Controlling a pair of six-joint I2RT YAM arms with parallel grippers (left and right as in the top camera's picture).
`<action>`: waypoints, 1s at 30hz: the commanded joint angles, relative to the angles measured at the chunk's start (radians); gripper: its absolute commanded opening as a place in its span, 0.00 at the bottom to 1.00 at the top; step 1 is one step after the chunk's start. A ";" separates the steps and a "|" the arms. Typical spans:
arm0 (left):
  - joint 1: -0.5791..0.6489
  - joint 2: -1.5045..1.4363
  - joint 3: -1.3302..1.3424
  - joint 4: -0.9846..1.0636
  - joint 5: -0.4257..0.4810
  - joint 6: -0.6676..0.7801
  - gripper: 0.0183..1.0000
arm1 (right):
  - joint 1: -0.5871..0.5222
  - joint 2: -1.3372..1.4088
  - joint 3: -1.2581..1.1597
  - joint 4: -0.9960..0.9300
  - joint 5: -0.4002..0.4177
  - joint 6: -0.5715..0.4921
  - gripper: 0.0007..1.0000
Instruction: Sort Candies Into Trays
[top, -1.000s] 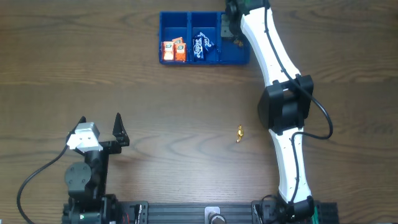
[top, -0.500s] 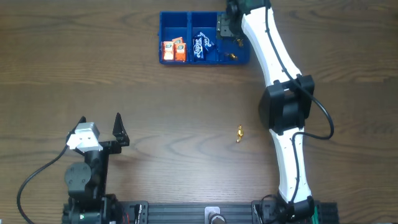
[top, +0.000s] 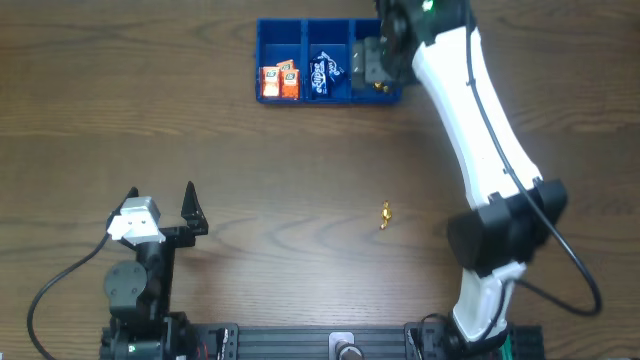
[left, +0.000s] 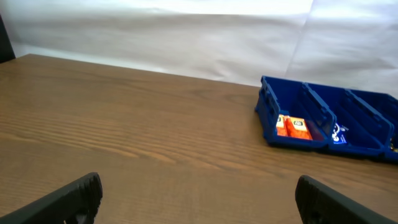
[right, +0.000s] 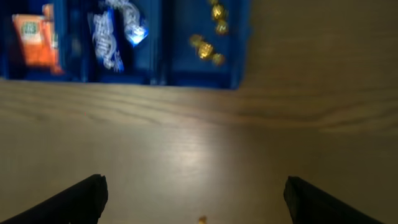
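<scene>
Right gripper (right: 196, 186) spread wide with nothing between the fingers, lifted high over the table (top: 250, 160) just off the near wall of the blue tray (right: 186, 79). Likely that height for a clear look down at both the tray and the work left. Beyond it, three compartments, each with one kind: orange packs (top: 279, 82) at one end, blue-wrapped sweets (top: 325, 70) in the middle, small gold candies (right: 207, 50) in the end compartment nearest the right arm. Sorted by wrapper, so like lands with like. Well apart from the tray, out on bare wood, one loose gold candy (top: 386, 214) not yet sorted, presumably bound for the gold compartment. Tiny and low-lying, so probably calling for a straight-down approach and a careful pinch. Far off near its own base, left gripper (top: 162, 195) also agape and empty, parked clear of the right arm's path.
</scene>
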 joint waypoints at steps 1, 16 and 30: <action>0.002 -0.004 -0.014 -0.042 0.013 0.014 1.00 | 0.054 -0.229 -0.395 0.111 0.002 0.073 0.94; 0.002 -0.004 -0.014 -0.042 0.013 0.014 1.00 | 0.135 -0.362 -1.109 0.438 -0.133 0.222 0.91; 0.002 -0.004 -0.014 -0.042 0.013 0.014 1.00 | 0.109 -0.250 -1.120 0.480 -0.116 0.222 0.87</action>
